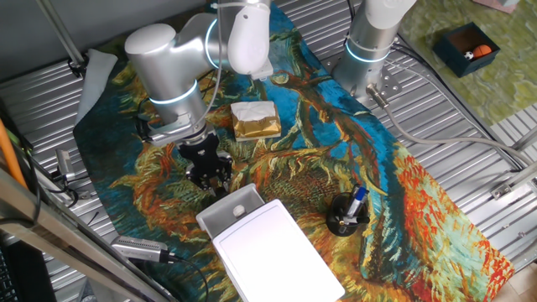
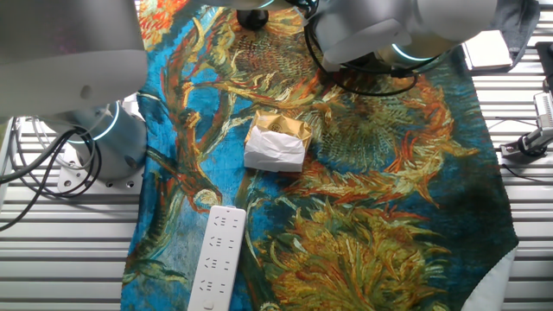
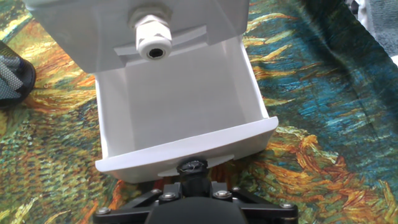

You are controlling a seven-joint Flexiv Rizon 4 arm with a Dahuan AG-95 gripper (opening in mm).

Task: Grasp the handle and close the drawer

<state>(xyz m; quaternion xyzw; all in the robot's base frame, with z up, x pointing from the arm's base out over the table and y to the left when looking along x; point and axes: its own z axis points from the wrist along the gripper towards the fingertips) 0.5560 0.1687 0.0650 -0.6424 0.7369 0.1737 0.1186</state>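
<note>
The drawer (image 3: pixel 180 106) is a shallow white tray pulled well out of its white flat-topped box (image 3: pixel 93 37), and it is empty. Its front lip (image 3: pixel 186 148) faces the hand view camera, with a small black knob handle (image 3: pixel 193 166) just below the middle. My gripper (image 3: pixel 193 177) sits right at that knob, its dark fingers pressed against both sides of it. From one fixed view, the gripper (image 1: pixel 213 178) hangs at the drawer's (image 1: pixel 228 207) front end, with the box (image 1: pixel 277 252) behind it. The drawer is out of the other fixed view.
A tan-and-white block (image 1: pixel 254 120) (image 2: pixel 276 142) lies on the painted cloth beyond the gripper. A black pen holder (image 1: pixel 347 215) stands right of the box. A white power strip (image 2: pixel 216 255) lies on the cloth. A second arm's base (image 1: pixel 369 42) stands at the back.
</note>
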